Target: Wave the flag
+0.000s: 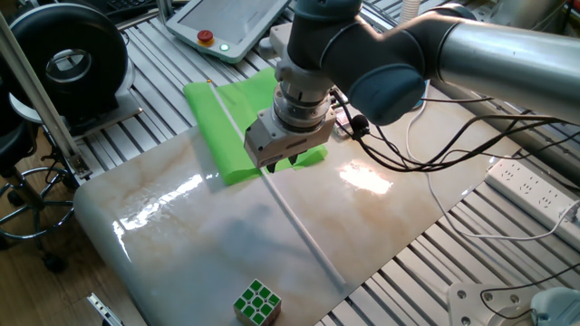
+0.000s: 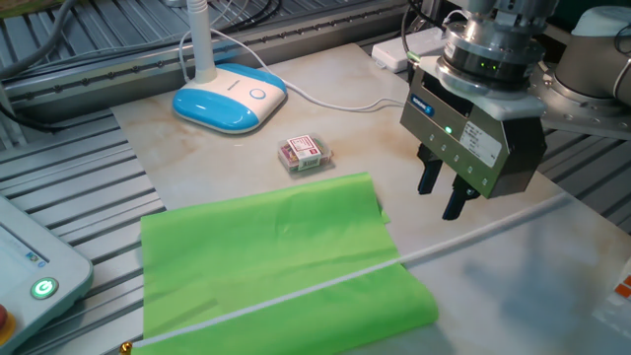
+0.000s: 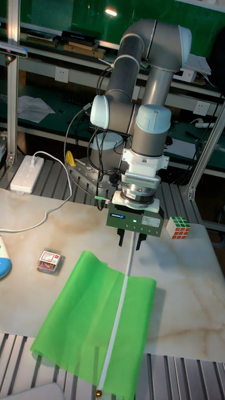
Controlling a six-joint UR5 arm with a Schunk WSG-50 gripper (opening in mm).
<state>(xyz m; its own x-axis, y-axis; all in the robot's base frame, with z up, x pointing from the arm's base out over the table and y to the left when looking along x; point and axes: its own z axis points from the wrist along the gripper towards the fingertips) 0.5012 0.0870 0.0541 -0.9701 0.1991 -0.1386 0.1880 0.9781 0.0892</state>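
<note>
My gripper [image 2: 440, 200] hangs open, jaws apart, holding nothing; flag [image 2: 266, 256] lies flat below. Next: descend, clamp stick [image 2: 483, 230].

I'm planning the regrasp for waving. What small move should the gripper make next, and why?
Probably lower straight down and close on the thin white stick. The gripper hangs open above it, holding nothing, while the bright green flag sheet lies flat on the marble table. In the tall fixed view the stick runs directly beneath the fingers, so little sideways correction looks necessary.
</note>
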